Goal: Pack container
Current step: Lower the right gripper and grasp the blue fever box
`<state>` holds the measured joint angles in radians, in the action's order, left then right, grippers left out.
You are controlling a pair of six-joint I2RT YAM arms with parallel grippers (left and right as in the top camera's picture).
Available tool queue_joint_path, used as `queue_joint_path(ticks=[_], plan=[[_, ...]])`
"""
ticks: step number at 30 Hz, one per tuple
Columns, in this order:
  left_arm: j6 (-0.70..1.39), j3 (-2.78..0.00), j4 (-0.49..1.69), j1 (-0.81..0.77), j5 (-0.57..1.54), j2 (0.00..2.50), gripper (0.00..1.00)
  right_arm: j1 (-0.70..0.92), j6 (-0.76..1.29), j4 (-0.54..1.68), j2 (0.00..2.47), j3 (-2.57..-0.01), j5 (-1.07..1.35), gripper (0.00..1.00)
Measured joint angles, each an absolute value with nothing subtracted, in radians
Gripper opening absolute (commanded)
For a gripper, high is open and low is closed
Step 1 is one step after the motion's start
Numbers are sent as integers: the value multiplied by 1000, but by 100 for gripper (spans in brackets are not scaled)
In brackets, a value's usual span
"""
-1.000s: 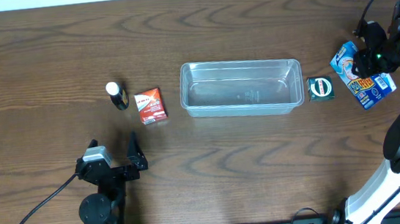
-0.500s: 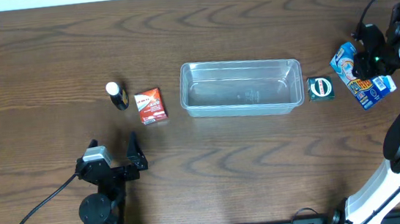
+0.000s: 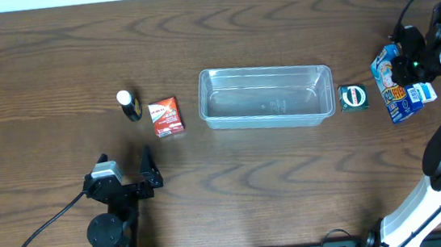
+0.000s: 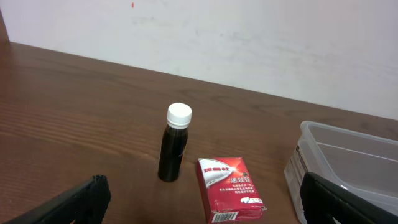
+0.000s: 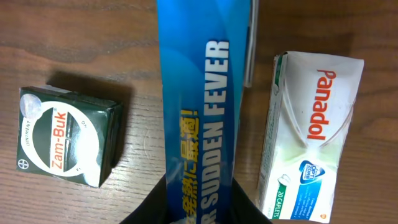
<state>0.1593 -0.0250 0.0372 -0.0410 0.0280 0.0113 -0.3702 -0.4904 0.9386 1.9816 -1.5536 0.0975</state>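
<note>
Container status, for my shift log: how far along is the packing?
Nothing packed yet: the container is empty. In hand: the right pincer grips the blue box. Left to pack: that box, the Panadol box, the Zam-Buk box, the red carton and the dark bottle, all outside it.

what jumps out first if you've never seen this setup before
The big clear container sits empty mid-table. At the far right, the right gripper grips a bright blue box lettered SUDDEN FEVER, with a Panadol box and a green Zam-Buk box to either side. Left of the container are a dark bottle and a red carton.
</note>
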Motion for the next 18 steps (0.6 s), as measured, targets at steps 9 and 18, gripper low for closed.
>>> queue_joint_path(ticks=[9, 18], plan=[[159, -25, 37, -41, 28, 11, 98, -350, -459, 1029, 1990, -1665, 97, 12], [159, -25, 37, -41, 28, 11, 98, -275, -453, 1124, 1990, -1809, 96, 11]])
